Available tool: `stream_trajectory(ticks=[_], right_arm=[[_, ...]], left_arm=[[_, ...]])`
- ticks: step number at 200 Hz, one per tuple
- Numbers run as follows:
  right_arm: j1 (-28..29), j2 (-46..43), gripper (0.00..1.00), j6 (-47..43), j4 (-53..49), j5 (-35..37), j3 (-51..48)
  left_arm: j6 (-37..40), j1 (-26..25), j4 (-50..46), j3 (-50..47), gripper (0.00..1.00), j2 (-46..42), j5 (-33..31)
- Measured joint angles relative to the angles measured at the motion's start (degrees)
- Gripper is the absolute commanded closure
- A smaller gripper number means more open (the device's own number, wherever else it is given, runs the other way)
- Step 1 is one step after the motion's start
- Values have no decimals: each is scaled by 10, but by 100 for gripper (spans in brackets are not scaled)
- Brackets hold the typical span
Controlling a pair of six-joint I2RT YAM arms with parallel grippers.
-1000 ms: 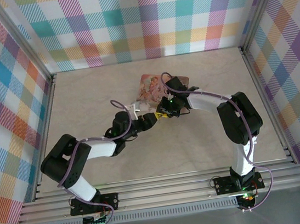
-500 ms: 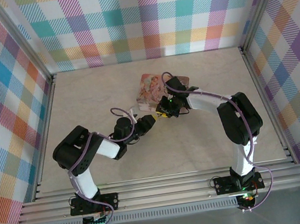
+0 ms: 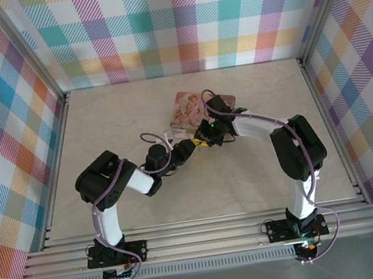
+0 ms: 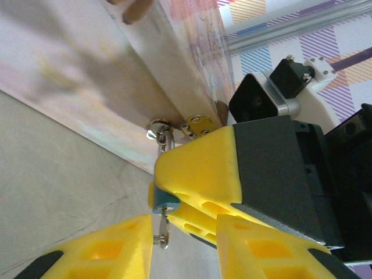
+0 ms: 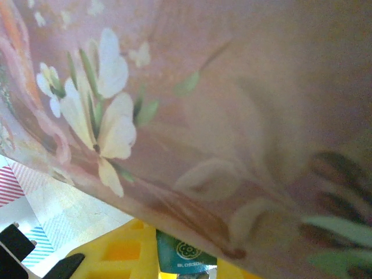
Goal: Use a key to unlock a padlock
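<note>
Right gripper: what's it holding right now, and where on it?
The right gripper clamps the padlock by its teal body, between its two yellow fingers; the shackle is not gripped.

The top camera is looking down from above and behind the arm bases, taking in the whole table [image 3: 102,123] from far off. The left wrist camera is sitting low and close, looking past its own fingers [image 4: 99,256] at the frame's bottom edge toward the tin [image 4: 116,75] and the right gripper [image 4: 156,195]. The right wrist camera is facing the tin's printed side from very near. All three views are sharing the tin.
</note>
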Motion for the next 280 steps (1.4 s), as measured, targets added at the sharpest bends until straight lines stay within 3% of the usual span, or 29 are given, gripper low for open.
stream_trajectory(ticks=[124, 148, 169, 194, 214, 234, 280], right_arm=[[0, 0, 100, 13, -5, 6, 4], [0, 0, 100, 15, -7, 6, 5], [0, 0, 100, 15, -11, 7, 6], [0, 0, 100, 17, -14, 7, 7], [-1, 0, 100, 16, -16, 9, 7], [-8, 0, 100, 12, -28, 1, 12], [-11, -7, 100, -21, -97, -24, 25]], left_arm=[[-9, -8, 14, 22, 78, 40, -5], [-9, -10, 14, 22, 85, 42, -6], [-9, -10, 15, 23, 100, 44, -9], [8, -10, 13, 27, 100, 44, -8], [53, -12, -25, 41, 100, 37, -5], [136, -22, -126, 63, 100, 1, -18], [339, -83, -317, 88, 100, -82, -125]])
